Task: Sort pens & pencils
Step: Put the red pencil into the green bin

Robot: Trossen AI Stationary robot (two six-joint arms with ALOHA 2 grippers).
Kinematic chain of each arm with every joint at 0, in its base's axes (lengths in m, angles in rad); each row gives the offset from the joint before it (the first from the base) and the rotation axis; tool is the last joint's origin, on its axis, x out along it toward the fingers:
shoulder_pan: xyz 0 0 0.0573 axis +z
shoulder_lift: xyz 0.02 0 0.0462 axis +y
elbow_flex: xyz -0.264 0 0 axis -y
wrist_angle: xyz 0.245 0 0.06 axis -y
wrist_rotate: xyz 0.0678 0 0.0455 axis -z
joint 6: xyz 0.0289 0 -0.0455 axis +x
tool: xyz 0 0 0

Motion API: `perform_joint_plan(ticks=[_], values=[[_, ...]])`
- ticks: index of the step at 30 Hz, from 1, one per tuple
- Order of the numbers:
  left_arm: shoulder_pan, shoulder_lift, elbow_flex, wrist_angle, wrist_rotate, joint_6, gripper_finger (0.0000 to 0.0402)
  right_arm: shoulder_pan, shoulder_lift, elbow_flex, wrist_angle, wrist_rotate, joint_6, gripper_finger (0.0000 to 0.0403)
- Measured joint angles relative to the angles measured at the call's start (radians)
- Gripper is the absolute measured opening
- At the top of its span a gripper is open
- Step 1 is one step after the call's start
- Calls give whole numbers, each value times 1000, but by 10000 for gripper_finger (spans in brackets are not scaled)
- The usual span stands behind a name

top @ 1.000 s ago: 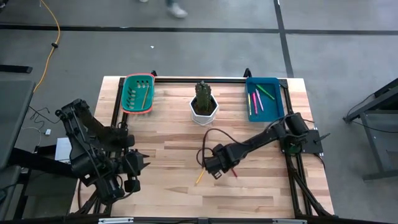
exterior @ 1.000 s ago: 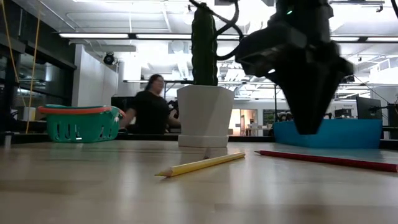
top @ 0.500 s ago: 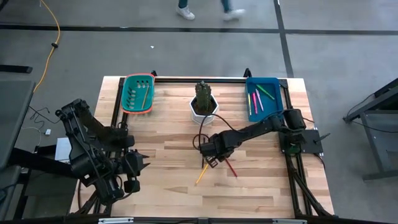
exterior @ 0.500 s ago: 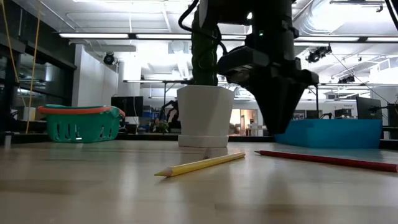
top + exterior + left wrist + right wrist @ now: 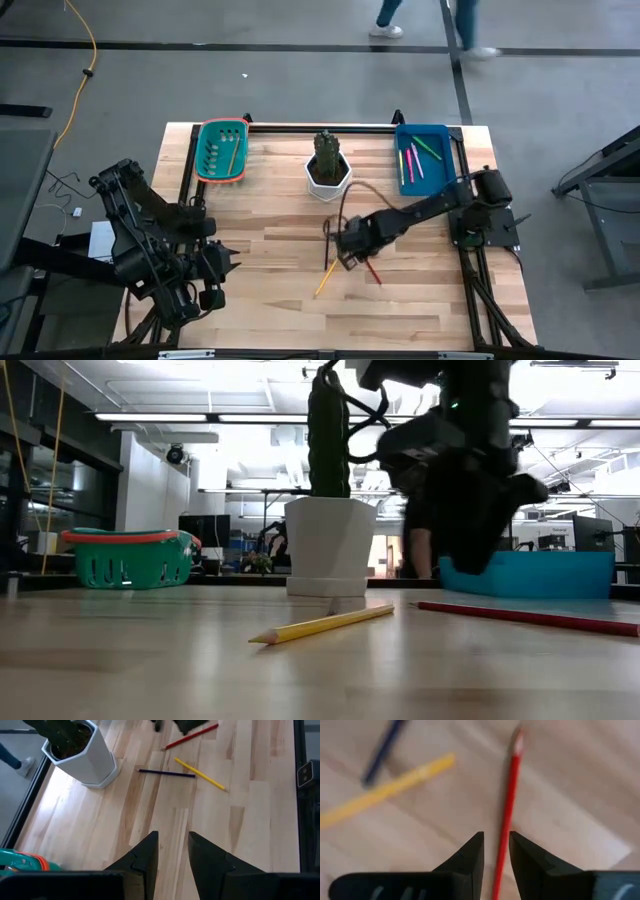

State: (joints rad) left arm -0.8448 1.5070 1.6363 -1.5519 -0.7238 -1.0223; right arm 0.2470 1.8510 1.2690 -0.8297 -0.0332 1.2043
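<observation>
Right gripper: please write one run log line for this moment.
right gripper: open, above red pencil | left gripper: open, waiting | yellow pencil: on table

White cactus pot (image 5: 328,176) (mid-table) blocks the middle; flanks open.

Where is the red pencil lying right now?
Seen from above, the red pencil lies on the bare wooden table, right of centre, just under the right hand and beside the yellow pencil.

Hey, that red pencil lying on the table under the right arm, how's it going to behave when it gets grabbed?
The red pencil looks thin, straight and stiff, so probably light. Lying flat on the smooth wooden table, it may roll or skid if nudged. The right hand hovers over it with a narrow gap, so slightly off-centre fingers might push it aside.
</observation>
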Motion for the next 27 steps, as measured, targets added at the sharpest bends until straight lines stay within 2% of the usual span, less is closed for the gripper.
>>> perform_joint_plan(ticks=[7, 21, 27], values=[[0, 0, 0, -8, -2, 4, 95, 7, -40, -47, 53, -13, 53, 83], [0, 0, 0, -19, -14, -4, 95, -20, -39, -47, 5, -6, 45, 83], [0, 0, 0, -19, -13, -12, 95, 12, -33, -47, 8, -13, 62, 83]])
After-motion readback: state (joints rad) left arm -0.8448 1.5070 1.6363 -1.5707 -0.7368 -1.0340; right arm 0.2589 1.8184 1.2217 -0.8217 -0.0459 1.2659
